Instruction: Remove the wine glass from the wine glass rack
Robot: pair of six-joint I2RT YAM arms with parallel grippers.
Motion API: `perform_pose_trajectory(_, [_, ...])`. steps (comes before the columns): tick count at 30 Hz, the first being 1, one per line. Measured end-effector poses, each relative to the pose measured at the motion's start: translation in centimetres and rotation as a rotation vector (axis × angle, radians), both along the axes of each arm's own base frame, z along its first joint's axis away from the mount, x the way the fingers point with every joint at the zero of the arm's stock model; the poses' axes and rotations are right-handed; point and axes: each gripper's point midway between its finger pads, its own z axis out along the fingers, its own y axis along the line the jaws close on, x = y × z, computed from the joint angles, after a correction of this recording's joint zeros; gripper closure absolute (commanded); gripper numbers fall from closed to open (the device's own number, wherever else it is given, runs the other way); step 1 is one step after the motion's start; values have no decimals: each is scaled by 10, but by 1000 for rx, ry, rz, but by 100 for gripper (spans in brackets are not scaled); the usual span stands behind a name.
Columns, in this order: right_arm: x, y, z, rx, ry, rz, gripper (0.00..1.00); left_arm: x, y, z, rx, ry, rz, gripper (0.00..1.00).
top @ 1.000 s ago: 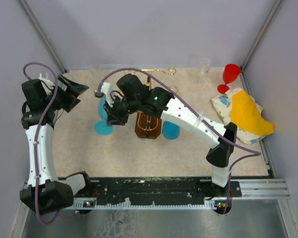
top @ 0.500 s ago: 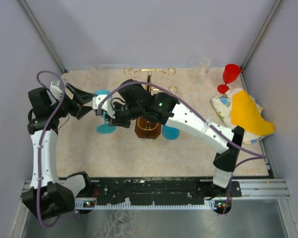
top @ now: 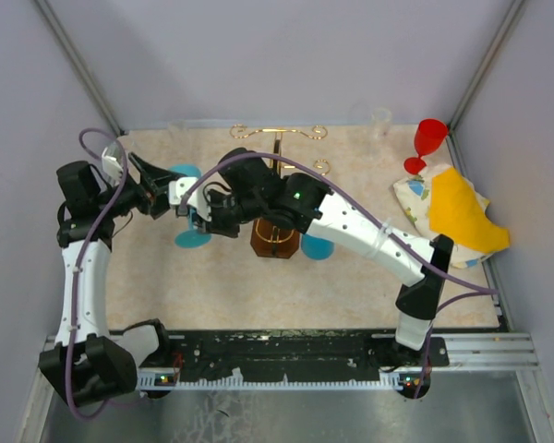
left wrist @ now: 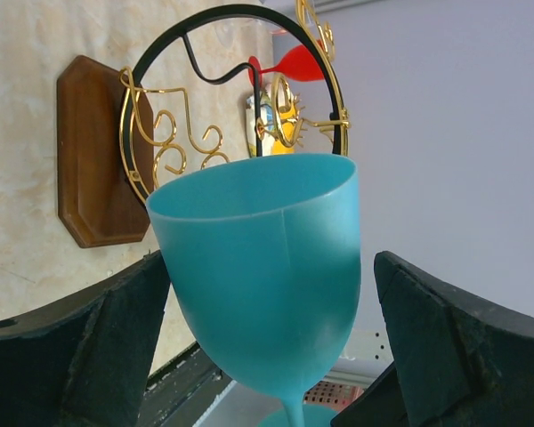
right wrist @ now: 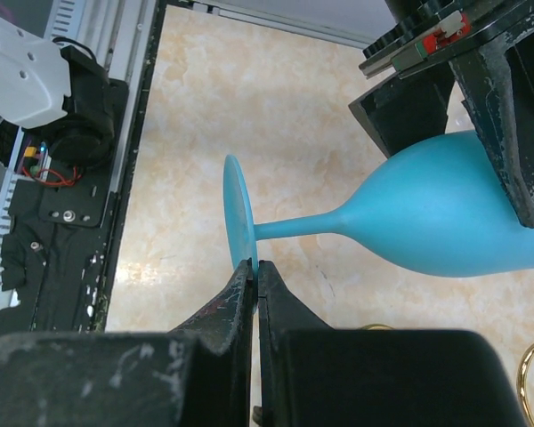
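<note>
A blue wine glass (top: 192, 238) hangs tilted above the table, left of the wine glass rack (top: 275, 238), a gold wire stand on a brown base. My right gripper (top: 203, 220) is shut on the rim of the glass's foot (right wrist: 238, 233); the pinch shows in the right wrist view (right wrist: 254, 265). My left gripper (top: 169, 194) is open, and the bowl (left wrist: 258, 267) sits between its fingers (left wrist: 463, 347) with a gap on each side. The rack (left wrist: 93, 151) shows behind the bowl.
A second blue glass (top: 319, 246) stands right of the rack base. A red glass (top: 427, 138) and a clear glass (top: 380, 120) stand at the back right. A yellow and patterned cloth (top: 457, 214) lies by the right wall.
My left arm has swung in from the back left, and its open fingers now flank the glass's bowl. My right gripper has turned almost in place with the glass.
</note>
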Motion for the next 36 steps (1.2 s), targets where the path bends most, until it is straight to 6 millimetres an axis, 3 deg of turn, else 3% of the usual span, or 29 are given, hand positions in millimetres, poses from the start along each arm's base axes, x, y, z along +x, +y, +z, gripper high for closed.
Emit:
perform_pose_trajectory(6, [0, 2, 1, 4, 2, 6, 100, -2, -6, 4, -13, -20, -33, 1])
perform_pose_trajectory(14, [-1, 7, 1, 10, 9, 20, 100, -2, -11, 6, -19, -36, -62, 18])
perform_pose_trajectory(15, [-1, 7, 2, 11, 9, 21, 89, -2, -12, 6, -19, -36, -64, 21])
perform_pose_trajectory(18, [-1, 7, 1, 10, 17, 7, 25, -2, -11, 5, -14, -41, -64, 21])
perform_pose_trajectory(19, [0, 6, 1, 10, 32, -9, 10, -1, -11, 4, -1, -44, -60, 20])
perform_pose_trajectory(20, [2, 6, 1, 8, 32, -22, 2, 0, -9, 2, 21, -49, -50, 19])
perform_pose_trajectory(26, [19, -3, -3, 1, 10, -152, 1, 21, 21, -5, 260, -115, 112, 17])
perform_pose_trajectory(30, [23, -35, -5, -7, 0, -271, 1, 32, 52, -13, 428, -153, 269, 18])
perform_pose_trajectory(36, [35, -68, 49, 105, 54, -460, 1, 41, 88, -37, 582, -234, 452, 18])
